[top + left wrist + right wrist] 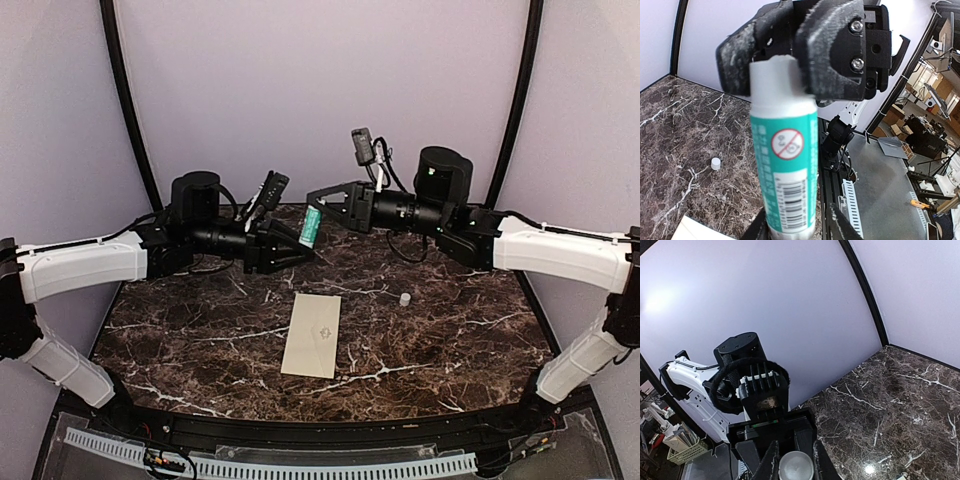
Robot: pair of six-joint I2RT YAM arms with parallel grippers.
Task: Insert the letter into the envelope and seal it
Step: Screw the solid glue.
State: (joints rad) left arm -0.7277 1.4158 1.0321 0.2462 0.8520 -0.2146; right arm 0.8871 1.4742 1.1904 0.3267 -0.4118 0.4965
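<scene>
The envelope (313,335) lies flat on the dark marble desk (180,330), mid-desk, emblem face up. What it contains cannot be told. Above the far edge, the right pincer (318,205) is clamped narrow on the top end of a teal-and-white glue stick (785,165). The left pincer (305,243) sits around the stick's lower end, its fingers (840,226) flanking the tube; whether they press it I cannot tell. A small white cap (405,298) stands alone on the desk, right of the envelope.
</scene>
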